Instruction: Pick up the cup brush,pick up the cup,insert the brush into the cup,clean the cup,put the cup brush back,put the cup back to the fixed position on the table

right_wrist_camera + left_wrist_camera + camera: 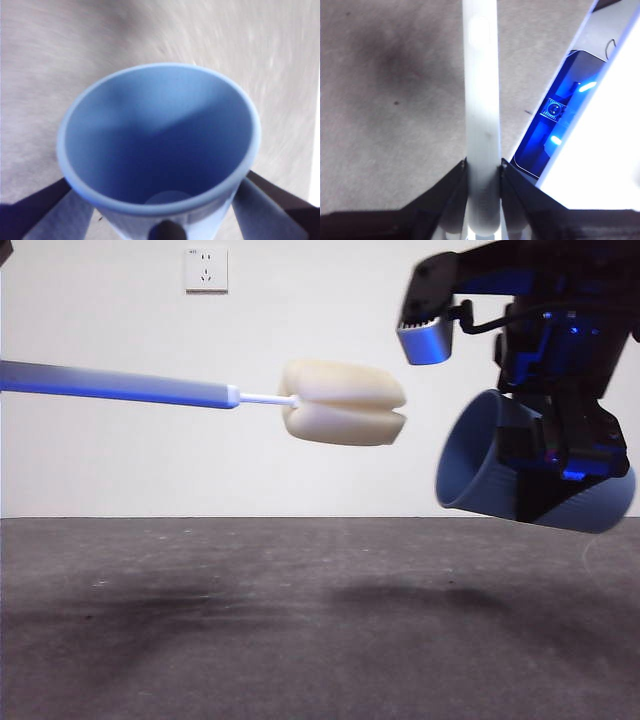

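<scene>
Blue ribbed cup [480, 465], grey-handled cup brush [345, 402] with cream-yellow sponge head, dark grey table [300, 620]

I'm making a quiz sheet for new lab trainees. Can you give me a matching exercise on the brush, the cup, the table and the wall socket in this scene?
Things:
1. cup brush
2. cup
3. table
4. wall socket

States:
A. dark grey, with nothing resting on it in view
B. held level in the air by the left gripper, sponge end toward the cup
C. white, high on the wall behind
D. tipped on its side in the right gripper, mouth toward the sponge

Pairs: 1-B, 2-D, 3-A, 4-C
</scene>
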Robot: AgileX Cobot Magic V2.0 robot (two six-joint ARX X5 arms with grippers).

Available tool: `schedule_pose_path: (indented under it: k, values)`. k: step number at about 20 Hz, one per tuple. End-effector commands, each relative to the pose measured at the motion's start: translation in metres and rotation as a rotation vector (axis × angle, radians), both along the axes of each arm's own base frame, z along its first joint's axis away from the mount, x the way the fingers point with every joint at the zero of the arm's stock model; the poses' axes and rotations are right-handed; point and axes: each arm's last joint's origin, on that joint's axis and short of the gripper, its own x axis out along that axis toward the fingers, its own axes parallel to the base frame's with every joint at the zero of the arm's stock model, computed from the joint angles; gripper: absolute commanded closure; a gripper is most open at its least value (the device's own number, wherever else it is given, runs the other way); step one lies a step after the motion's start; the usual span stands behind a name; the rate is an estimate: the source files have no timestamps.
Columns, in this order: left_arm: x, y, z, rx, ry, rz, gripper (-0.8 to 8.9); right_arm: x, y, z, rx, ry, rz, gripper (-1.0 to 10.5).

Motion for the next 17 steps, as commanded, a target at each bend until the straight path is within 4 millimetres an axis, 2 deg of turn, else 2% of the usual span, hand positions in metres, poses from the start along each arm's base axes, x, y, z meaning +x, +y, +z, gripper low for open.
schedule_pose_path:
  k: [1,7,12,17]
  values:
    - [-0.002,-0.005,-0.002,0.005,0.007,-0.042,8.22,-0.006,0.009,0.002,-0.046,-0.019,0.09,9.6]
    - [-0.003,-0.022,-0.009,-0.022,0.057,-0.085,8.22,-0.015,0.017,0.003,-0.069,-0.045,0.126,9.6]
    - [0.009,-0.043,-0.026,-0.01,0.099,-0.054,8.22,-0.031,0.03,0.003,-0.104,-0.056,0.23,9.6]
    - [0.021,-0.065,-0.036,-0.08,0.09,-0.024,8.22,-0.047,0.04,0.003,-0.103,-0.059,0.306,9.6]
